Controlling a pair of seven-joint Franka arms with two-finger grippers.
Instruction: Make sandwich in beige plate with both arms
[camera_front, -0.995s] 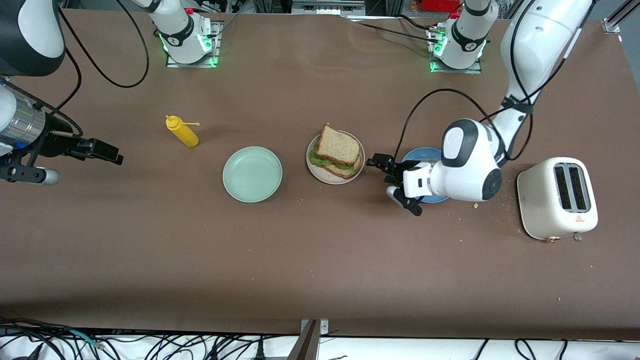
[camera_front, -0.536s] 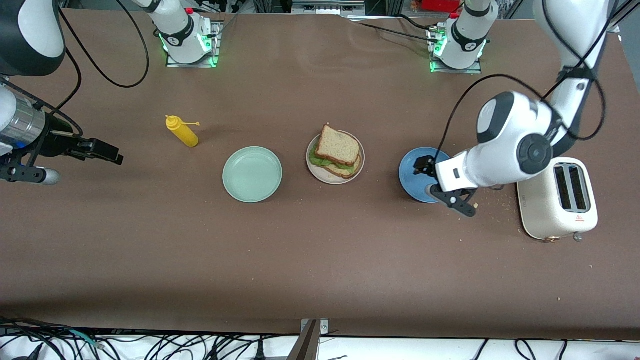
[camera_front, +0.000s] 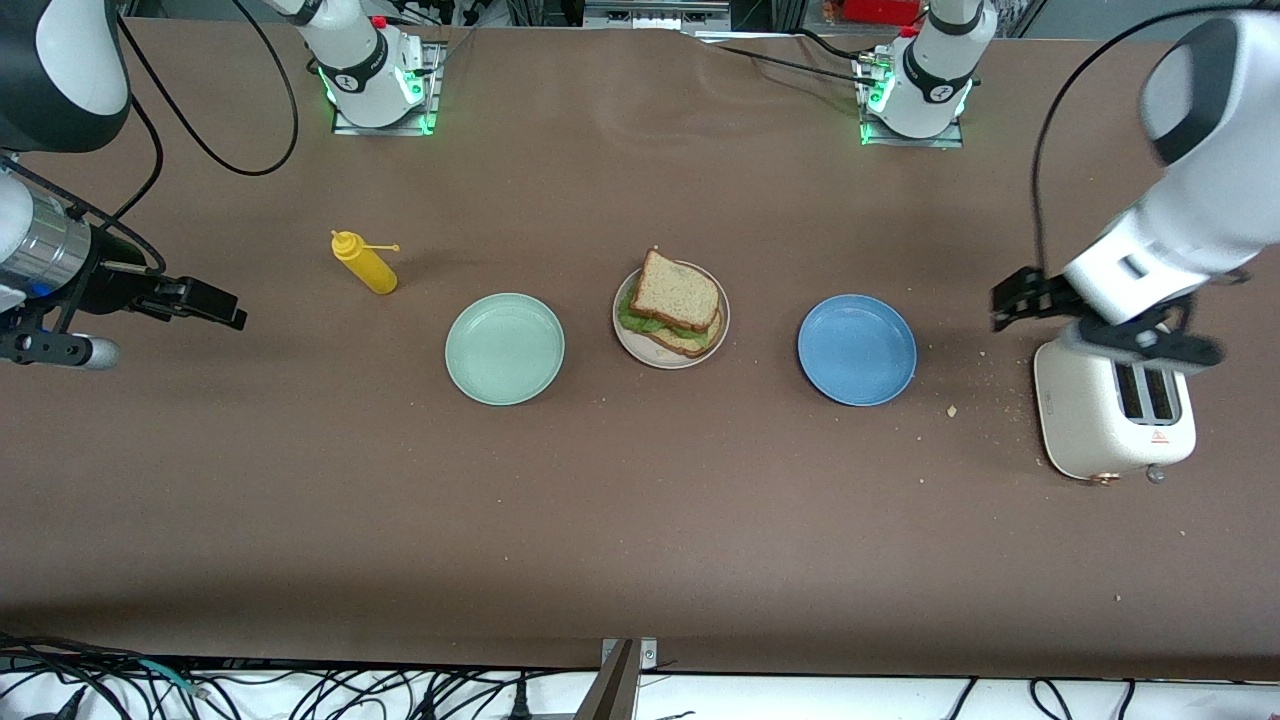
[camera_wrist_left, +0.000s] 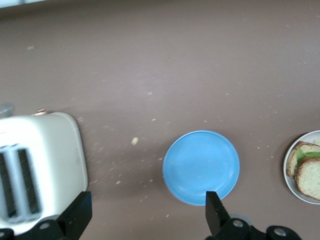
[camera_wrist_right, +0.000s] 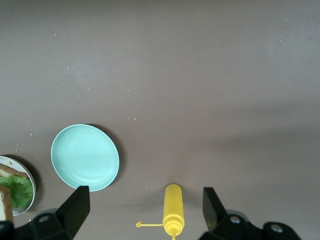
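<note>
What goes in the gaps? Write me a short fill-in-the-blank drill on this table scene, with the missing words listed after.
1. The sandwich sits on the ______ plate.
2. The open left claw hangs over the ______.
3. The blue plate holds ______.
4. The open right claw waits at its own end of the table, and the thing nearest it is the yellow ______.

Missing words: beige; toaster; nothing; bottle

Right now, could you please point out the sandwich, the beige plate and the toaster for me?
sandwich (camera_front: 676, 292), front view, middle of the top bread slice.
beige plate (camera_front: 668, 361), front view, bare rim nearest the camera.
toaster (camera_front: 1082, 425), front view, cream side wall beside the slots.
</note>
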